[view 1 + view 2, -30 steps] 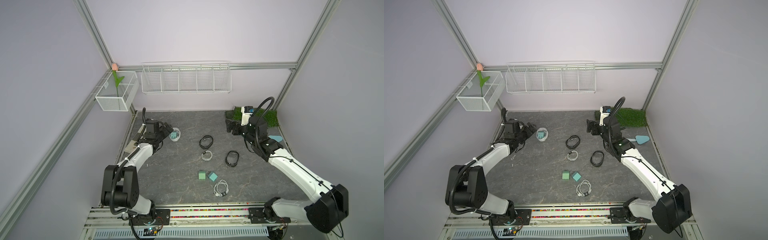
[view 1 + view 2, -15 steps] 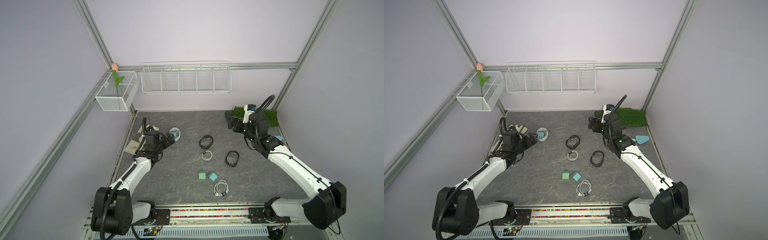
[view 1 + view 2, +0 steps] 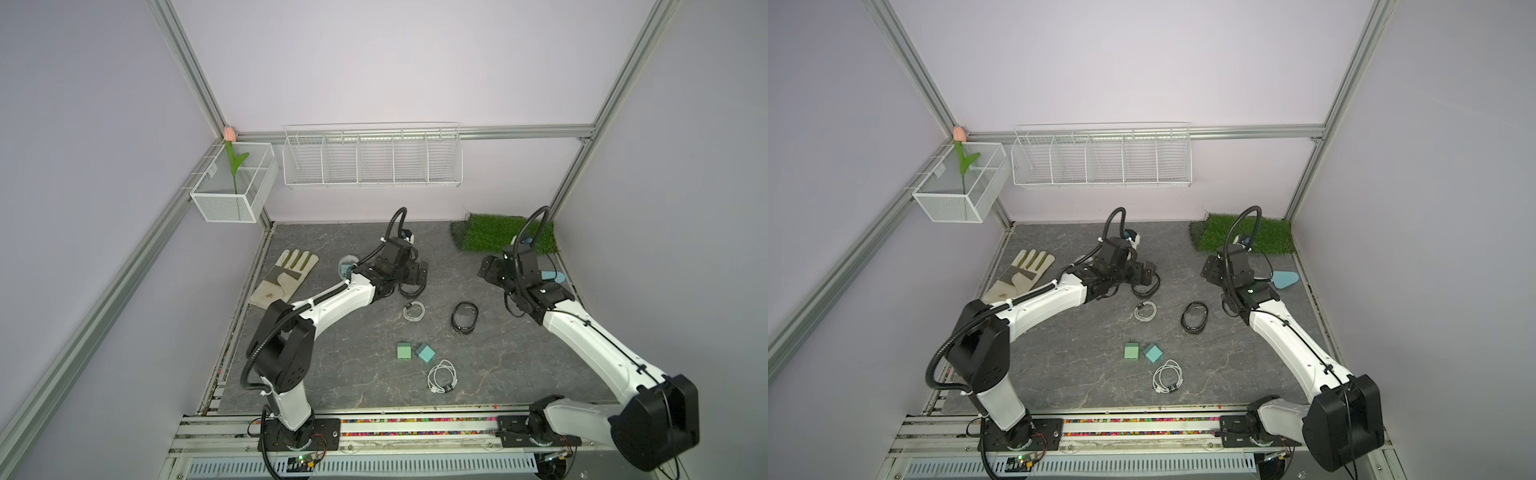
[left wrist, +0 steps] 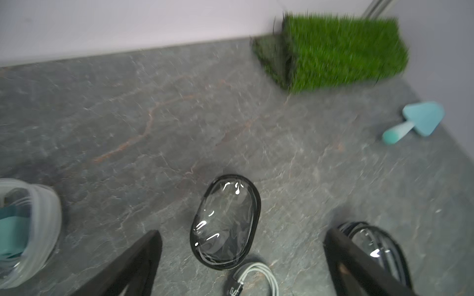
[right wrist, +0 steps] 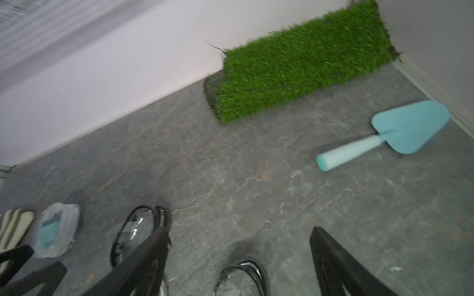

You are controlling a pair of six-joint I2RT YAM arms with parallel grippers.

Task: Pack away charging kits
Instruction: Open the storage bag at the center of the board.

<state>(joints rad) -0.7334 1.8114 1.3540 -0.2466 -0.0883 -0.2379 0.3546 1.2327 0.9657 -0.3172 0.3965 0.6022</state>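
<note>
Grey stone-patterned bench (image 3: 353, 374), lilac walls (image 3: 374, 62).

Left hand (image 4: 242, 232): fingers spread wide, gripping nothing, poised over a black-rimmed clear case (image 4: 225, 223).

Coiled white cable (image 4: 254, 266): beside that case, on the hand's wrist side.

White-rimmed case (image 4: 48, 217) holding one teal charger block (image 4: 10, 228): near the left hand's wrist.

Right hand (image 5: 239, 230): fingers spread, empty, above bare bench; second black-rimmed case (image 3: 464, 318) near it, between the two hands.

Mint charger block (image 3: 403, 351) and second teal charger block (image 3: 425, 353), side by side, second coiled white cable (image 3: 441, 376) just beside them: well apart from both hands, toward the arm bases.
</note>
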